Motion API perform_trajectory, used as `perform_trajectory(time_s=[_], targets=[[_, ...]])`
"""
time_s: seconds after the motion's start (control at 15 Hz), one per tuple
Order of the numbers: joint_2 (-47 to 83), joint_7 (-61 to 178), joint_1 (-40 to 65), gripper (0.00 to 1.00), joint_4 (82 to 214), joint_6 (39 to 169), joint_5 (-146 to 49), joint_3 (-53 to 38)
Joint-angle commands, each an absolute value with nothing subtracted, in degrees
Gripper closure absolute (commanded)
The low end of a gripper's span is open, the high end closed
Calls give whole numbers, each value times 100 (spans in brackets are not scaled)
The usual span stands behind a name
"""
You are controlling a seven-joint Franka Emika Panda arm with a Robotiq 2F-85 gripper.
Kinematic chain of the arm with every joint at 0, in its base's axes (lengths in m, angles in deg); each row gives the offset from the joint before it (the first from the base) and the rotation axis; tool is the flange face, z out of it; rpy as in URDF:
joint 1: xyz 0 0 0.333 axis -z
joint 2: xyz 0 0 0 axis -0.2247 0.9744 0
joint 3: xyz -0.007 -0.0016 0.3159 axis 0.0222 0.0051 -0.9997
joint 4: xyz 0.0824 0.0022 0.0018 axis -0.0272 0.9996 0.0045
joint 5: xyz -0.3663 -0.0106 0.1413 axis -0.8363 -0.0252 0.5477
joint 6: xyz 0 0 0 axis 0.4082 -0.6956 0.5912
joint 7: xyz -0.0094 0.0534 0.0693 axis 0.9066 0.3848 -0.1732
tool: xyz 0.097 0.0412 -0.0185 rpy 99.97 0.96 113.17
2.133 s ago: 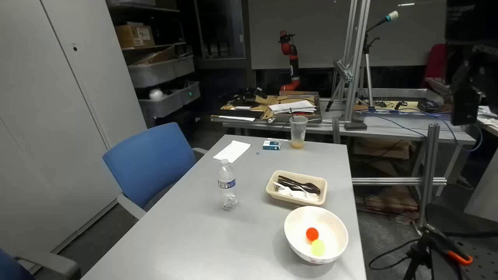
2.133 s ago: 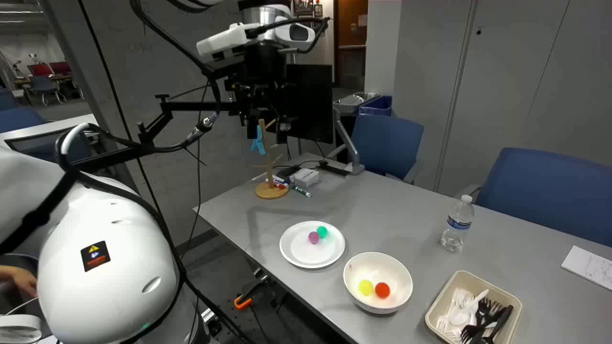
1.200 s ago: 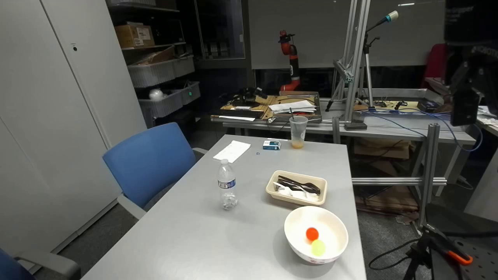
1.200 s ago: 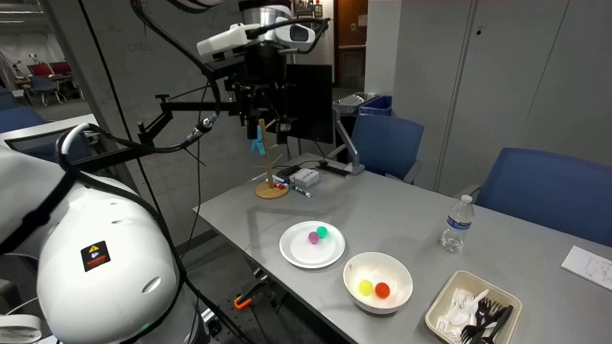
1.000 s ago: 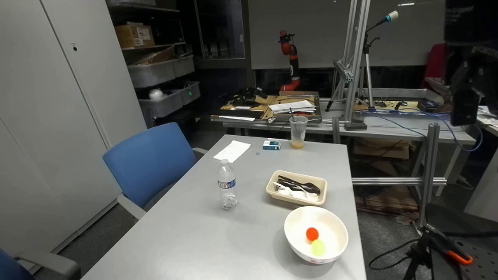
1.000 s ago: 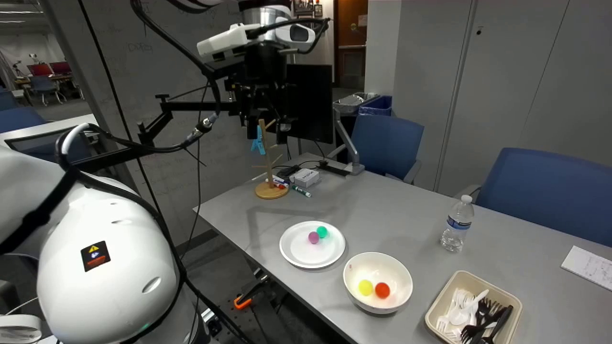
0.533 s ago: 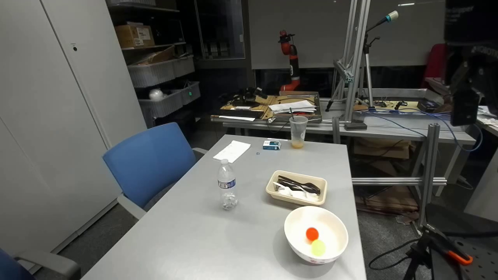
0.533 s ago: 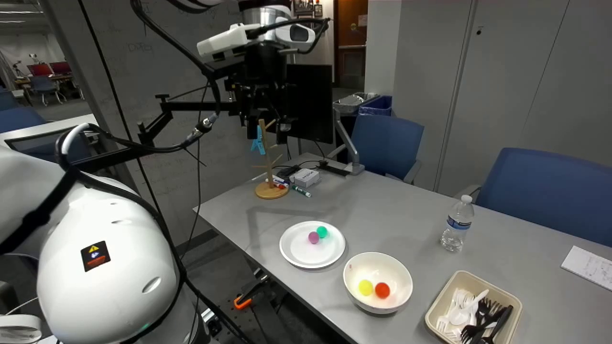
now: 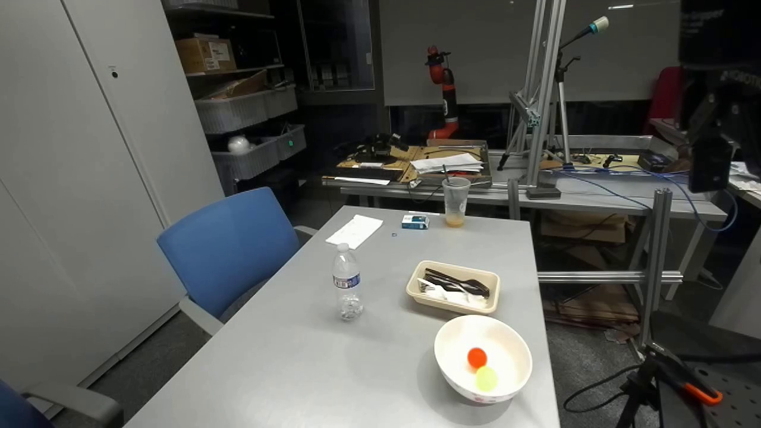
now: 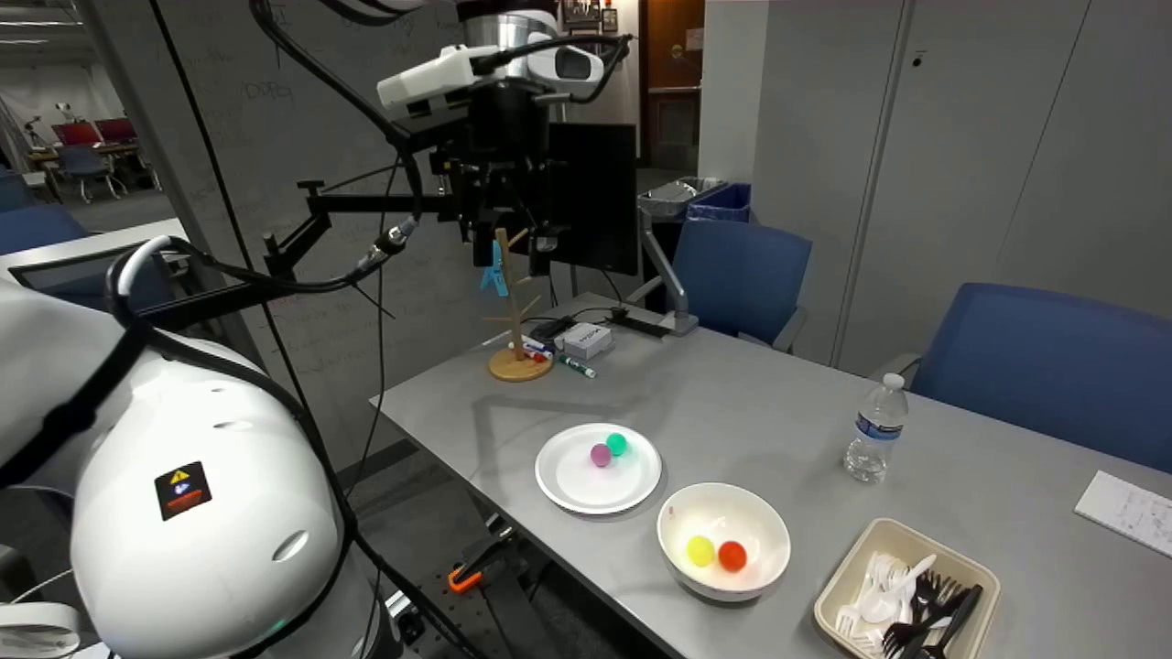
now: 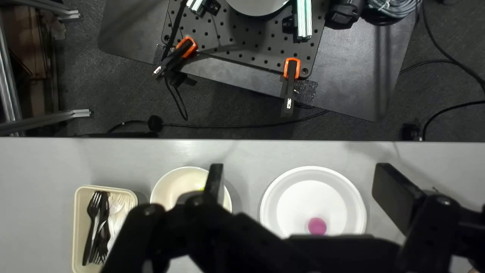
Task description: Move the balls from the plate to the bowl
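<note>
The white bowl (image 10: pixel 767 526) holds an orange-red ball (image 10: pixel 732 556) and a yellow ball (image 10: pixel 700 551). Both balls also show in the bowl (image 9: pixel 461 336) in an exterior view. The white plate (image 10: pixel 568 476) beside it holds a purple ball (image 10: pixel 601 455) and a green ball (image 10: pixel 616 445), close together. My gripper (image 10: pixel 513 254) is high above the table, open and empty. In the wrist view my gripper (image 11: pixel 299 178) has its fingers wide apart, with the plate (image 11: pixel 290 204) and purple ball (image 11: pixel 317 226) seen between them. The green ball is hidden there behind the gripper body.
A beige tray of cutlery (image 10: pixel 829 595) stands beside the bowl. A clear bottle (image 10: pixel 876 430) stands upright farther across the table. A wooden stand (image 10: pixel 519 366), markers and a small white box (image 10: pixel 584 340) are at the far end, near a monitor (image 10: pixel 595 197).
A person's hand at the left edge of an exterior view has gone since about two seconds ago. The arm, gripper, balls, plate and bowl have not visibly moved.
</note>
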State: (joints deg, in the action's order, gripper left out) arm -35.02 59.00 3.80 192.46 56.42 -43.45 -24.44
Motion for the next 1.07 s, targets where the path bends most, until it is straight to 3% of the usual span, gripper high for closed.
perform_trajectory(time_s=[0.0,0.6,1.0], targets=[[-3490,5926,329,0,19237,5634,-4364,-2406],[-3513,5926,318,0,19273,5758,-4303,-2390],[-3108,6052,347,0,19179,6925,-4264,-2466]])
